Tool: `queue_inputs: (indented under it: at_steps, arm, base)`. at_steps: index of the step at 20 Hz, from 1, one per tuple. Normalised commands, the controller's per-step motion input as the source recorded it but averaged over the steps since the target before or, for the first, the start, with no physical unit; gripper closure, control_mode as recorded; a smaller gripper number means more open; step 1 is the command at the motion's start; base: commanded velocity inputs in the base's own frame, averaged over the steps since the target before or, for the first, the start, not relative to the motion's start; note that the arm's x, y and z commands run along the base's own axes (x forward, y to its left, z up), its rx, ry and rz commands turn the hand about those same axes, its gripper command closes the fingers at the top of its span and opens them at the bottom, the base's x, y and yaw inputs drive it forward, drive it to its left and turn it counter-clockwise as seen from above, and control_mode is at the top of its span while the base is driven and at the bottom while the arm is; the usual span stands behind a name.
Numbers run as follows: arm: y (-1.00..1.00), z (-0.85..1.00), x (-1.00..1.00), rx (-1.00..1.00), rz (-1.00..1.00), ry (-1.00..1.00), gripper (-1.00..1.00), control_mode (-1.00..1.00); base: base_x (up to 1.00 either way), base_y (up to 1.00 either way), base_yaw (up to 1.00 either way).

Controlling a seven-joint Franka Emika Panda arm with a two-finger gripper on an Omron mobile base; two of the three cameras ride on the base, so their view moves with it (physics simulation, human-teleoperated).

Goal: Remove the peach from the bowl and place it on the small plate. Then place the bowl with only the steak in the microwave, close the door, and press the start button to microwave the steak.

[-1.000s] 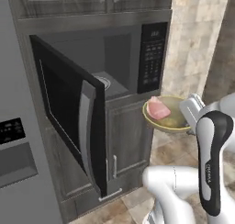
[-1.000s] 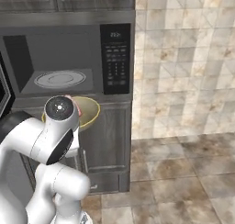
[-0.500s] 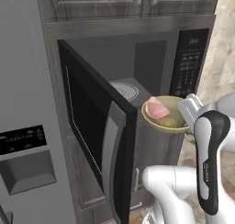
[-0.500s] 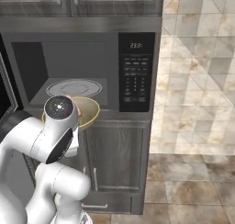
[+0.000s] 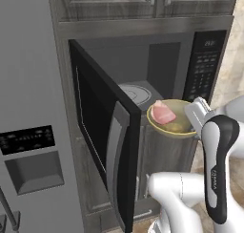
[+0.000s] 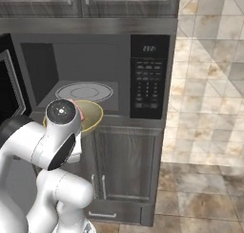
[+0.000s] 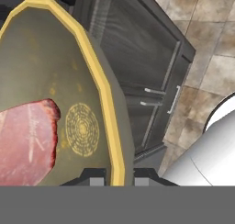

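In front of the open microwave (image 5: 157, 69), just outside its cavity, the olive-yellow bowl (image 5: 180, 127) hung in the air with the pink steak (image 5: 163, 113) lying in it. The end effector (image 7: 120, 174) was clamped on the bowl's yellow rim, its fingertips (image 7: 94, 176) on either side of the edge. The door (image 5: 102, 127) stood swung out to the left.

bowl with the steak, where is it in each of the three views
Left base view: the bowl sits right of centre, held level in front of the open microwave, right of the open door.
Right base view: lower left of centre, partly behind the arm's round joint.
Hand view: fills the left half, its yellow rim running down to the hand.
Shared landmark: the pink steak inside it.
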Motion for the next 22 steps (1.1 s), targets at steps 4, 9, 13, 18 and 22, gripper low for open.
queue_inputs:
  at_steps: [4,9,13,18,22]
  arm:
    - [0.00,0.00,0.00,0.00,0.00,0.00,1.00,1.00]
    - [0.00,0.00,0.00,0.00,0.00,0.00,1.00,1.00]
    - [0.00,0.00,0.00,0.00,0.00,0.00,1.00,1.00]
    - [0.00,0.00,0.00,0.00,0.00,0.00,1.00,1.00]
    - [0.00,0.00,0.00,0.00,0.00,0.00,1.00,1.00]
  base:
    - [0.11,0.03,0.08]
    - [0.17,0.00,0.14]
    - [0.20,0.00,0.12]
    - [0.16,0.06,0.04]
    - [0.23,0.03,0.00]
